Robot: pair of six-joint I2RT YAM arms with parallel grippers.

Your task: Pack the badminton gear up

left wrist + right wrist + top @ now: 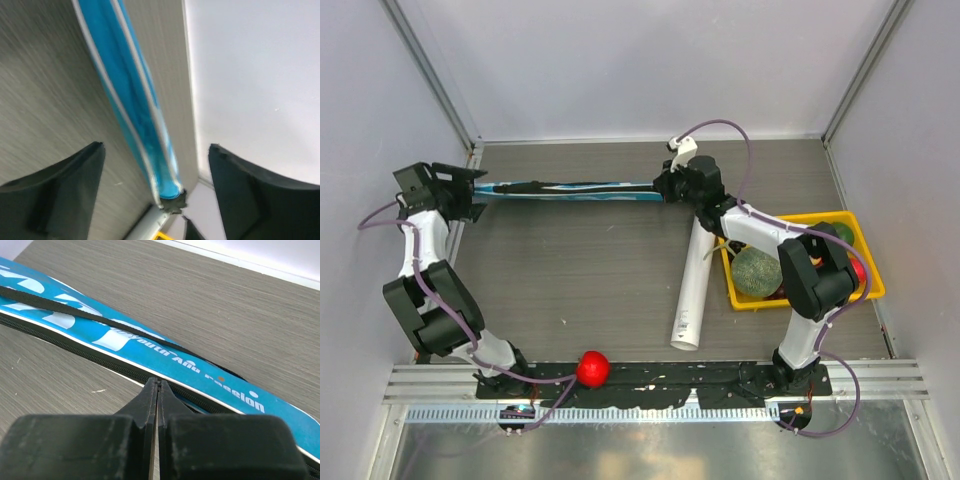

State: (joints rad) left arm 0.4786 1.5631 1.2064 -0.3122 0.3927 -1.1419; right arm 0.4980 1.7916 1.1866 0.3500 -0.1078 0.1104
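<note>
My right tool (158, 383) is pinched fully shut on the zipper edge of the blue racket bag (200, 365). The bag runs on edge above the tabletop (570, 270) from the right tool's tips across to my left tool (155, 146). That tool stands wide open, its fingers either side of the bag without touching it. The white tube (692, 285) lies just back from my right tool, beneath that arm.

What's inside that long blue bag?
Only the outside of the blue bag shows: blue fabric and a zipper. Whatever is inside is covered.
</note>
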